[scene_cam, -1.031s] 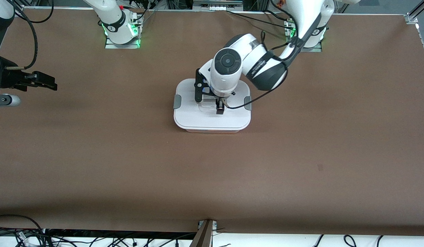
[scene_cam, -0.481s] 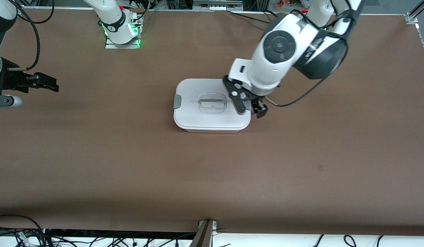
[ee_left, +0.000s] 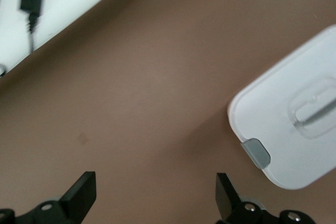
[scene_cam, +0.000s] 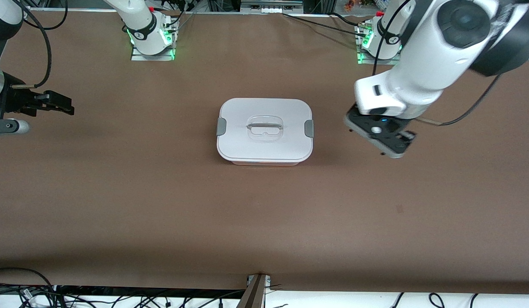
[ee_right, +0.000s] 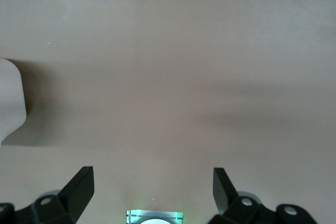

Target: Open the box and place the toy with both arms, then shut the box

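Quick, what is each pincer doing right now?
Left pincer: open, empty, over bare table beside the box.
Right pincer: open, empty, waiting at its table end.

The white lid hides the box's contents; left end effector seems blurred.

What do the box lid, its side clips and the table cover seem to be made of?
The lid looks like smooth white plastic with a matte, even surface and rounded moulded corners. Its handle seems to be clear plastic, since the lid shows through it. The side clips appear to be grey plastic, slightly duller. The table cover looks like brown matte paper or board; which one cannot be told.
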Robot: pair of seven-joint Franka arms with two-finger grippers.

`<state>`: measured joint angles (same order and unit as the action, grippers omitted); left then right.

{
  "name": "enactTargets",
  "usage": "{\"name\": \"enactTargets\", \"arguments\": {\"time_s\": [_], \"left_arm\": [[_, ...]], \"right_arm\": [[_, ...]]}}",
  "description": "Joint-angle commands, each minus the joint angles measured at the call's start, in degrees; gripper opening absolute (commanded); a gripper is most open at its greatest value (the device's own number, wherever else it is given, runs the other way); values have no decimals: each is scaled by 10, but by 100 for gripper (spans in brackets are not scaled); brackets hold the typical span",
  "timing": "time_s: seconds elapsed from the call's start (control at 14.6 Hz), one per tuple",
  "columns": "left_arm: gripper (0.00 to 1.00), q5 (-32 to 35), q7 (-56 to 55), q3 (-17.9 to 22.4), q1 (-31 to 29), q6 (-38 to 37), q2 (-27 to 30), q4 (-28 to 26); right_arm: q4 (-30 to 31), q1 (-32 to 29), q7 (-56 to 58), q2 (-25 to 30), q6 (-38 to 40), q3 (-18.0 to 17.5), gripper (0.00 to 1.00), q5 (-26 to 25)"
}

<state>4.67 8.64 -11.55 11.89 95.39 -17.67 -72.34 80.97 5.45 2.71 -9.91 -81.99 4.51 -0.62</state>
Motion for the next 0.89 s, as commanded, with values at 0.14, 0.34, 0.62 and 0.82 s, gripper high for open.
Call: {"name": "enactTargets", "arguments": {"time_s": [0.14, 0.34, 0.62, 0.82], "left_arm": [[100, -5, -134, 96, 8, 5, 130, -142], [100, -4, -135, 96, -21, 12, 224, -266], [100, -14, -132, 84, -65, 6, 210, -252], [100, -4, -130, 83, -57, -3, 207, -249]], "right_arm": [[-13, 4, 5, -5, 3, 2, 100, 6], [-13, 5, 5, -5, 4, 2, 100, 7], [-13, 6, 5, -5, 3, 2, 100, 7], [-14, 5, 6, -6, 3, 2, 100, 6]]}}
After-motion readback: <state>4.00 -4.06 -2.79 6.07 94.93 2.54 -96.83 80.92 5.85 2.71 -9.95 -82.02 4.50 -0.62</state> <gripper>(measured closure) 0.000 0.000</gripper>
